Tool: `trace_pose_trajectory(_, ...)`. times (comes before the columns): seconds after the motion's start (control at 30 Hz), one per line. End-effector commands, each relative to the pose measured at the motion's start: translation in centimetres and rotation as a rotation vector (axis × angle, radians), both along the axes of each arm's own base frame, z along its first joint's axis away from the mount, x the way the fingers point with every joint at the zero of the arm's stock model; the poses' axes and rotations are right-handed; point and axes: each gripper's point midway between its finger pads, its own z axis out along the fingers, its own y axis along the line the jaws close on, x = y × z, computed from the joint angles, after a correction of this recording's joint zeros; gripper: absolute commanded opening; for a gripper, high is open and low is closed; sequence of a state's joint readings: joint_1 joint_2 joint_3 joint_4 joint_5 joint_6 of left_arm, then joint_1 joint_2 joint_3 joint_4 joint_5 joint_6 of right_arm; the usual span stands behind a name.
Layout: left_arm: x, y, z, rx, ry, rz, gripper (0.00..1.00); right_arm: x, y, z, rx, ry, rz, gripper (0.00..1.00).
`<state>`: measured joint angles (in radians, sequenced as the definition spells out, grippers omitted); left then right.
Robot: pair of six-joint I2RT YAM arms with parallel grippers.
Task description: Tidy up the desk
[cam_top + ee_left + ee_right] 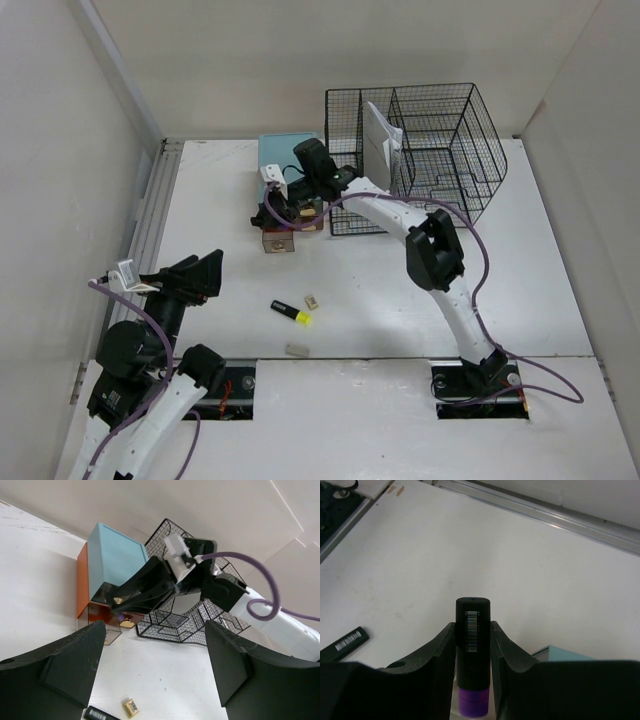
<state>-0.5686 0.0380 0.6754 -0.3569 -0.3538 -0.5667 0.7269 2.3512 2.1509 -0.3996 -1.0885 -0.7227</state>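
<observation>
- Shows the desk as the white top filling the middle of the top view, from the arm bases at the bottom to the back wall.
- Marks a pale block low at centre, nearest the bases, lying loose.
- Places the left gripper at lower left, jaws spread wide with nothing between them, above bare desk.
- Marks a yellow highlighter at centre, with a small tan block just beside it, both loose.
- Places the right gripper above centre, clamped on a black-and-purple marker, at the pulled-out amber drawer of the teal drawer box.
- Shows the wire-mesh rack at upper right, just beside the box, with a white packet standing at the divider between its compartments.
- Reads as partway through: one marker in hand and apparently bound for the drawer. Leaves the highlighter and both blocks to be put away. Cannot tell what the drawer already contains.
</observation>
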Motion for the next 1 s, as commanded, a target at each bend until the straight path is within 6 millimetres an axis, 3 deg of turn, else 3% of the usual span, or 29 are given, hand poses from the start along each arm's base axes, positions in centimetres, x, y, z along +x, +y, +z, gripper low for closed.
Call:
trace_pose_trajectory(0.0, 0.1, 0.0, 0.5, -0.014, -0.014, 0.006, 0.78, 0.6, 0.9, -0.5, 0.030, -0.043, 0.015, 0.00)
trace_pose_trajectory(0.6, 0.1, 0.0, 0.5, -0.014, -0.014, 0.006, 0.78, 2.9, 0.9, -3.0, -0.042, -0.088, -0.087, 0.01)
trace_pose_trajectory(0.67, 0.1, 0.0, 0.5, -0.014, -0.014, 0.006, 0.78, 2.8, 0.7, -3.2, -0.051, -0.096, -0.092, 0.08)
trace_pose_trajectory(0.73, 0.1, 0.0, 0.5, -0.014, -0.014, 0.006, 0.78, 2.8, 0.4, -3.3, -0.059, -0.097, -0.102, 0.22)
trace_pose_trajectory(0.83, 0.2, 0.2, 0.5, -0.015, -0.014, 0.015, 0.78, 2.9, 0.1, -3.3, -0.071, -0.111, -0.115, 0.32)
trace_pose_trajectory(0.97, 0.2, 0.2, 0.5, -0.015, -0.014, 0.015, 0.78, 2.9, -0.6, -3.4, -0.078, -0.111, -0.121, 0.35)
